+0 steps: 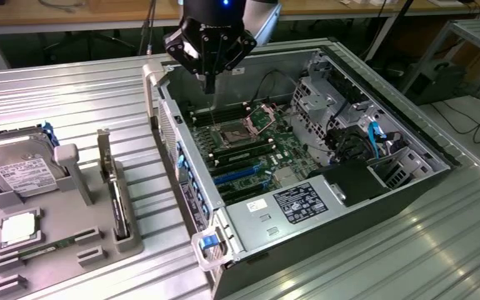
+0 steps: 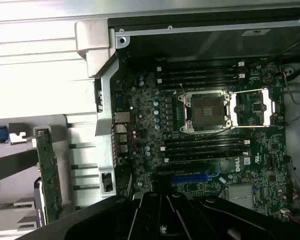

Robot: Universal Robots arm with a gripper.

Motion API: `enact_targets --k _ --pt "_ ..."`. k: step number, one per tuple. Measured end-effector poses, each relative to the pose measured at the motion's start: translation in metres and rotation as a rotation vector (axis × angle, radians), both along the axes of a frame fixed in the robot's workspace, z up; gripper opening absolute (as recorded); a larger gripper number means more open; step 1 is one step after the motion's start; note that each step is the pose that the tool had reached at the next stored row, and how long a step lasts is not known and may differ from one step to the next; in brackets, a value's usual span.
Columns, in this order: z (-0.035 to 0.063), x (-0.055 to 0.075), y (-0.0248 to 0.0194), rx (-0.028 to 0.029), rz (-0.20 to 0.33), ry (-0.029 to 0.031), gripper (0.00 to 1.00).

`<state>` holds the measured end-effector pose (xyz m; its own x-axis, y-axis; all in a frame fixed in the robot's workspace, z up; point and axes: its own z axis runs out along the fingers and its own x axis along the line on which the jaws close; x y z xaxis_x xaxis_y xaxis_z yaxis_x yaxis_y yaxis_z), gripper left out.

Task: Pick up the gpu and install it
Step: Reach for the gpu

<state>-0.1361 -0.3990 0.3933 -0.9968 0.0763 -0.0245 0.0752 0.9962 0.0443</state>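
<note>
The gpu (image 1: 117, 201) stands on edge in a slot of the grey holder tray (image 1: 98, 240) at the exterior view's left, its silver bracket end pointing away. In the wrist view the gpu (image 2: 49, 176) shows as a green card beside the open case. My gripper (image 1: 210, 84) hangs above the far end of the open computer case (image 1: 307, 212), over the motherboard (image 1: 252, 147). Its fingers are shut with nothing between them. It is well apart from the gpu. The gripper (image 2: 162, 202) looks down on the motherboard (image 2: 205, 125) with its empty CPU socket (image 2: 206, 111).
The grey tray also holds a silver hard drive (image 1: 17, 167), a processor chip (image 1: 19, 228) and a slim RAM stick (image 1: 44, 250). Inside the case are blue slots (image 1: 238, 174), drive cages (image 1: 332, 100) and cables (image 1: 374, 140). Everything rests on a ribbed metal table (image 1: 82, 100).
</note>
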Motion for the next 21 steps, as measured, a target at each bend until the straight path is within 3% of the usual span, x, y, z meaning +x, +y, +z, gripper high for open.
enact_targets --k 21 --pt "-0.0005 -0.025 0.0 0.0001 0.0 0.0 0.11"
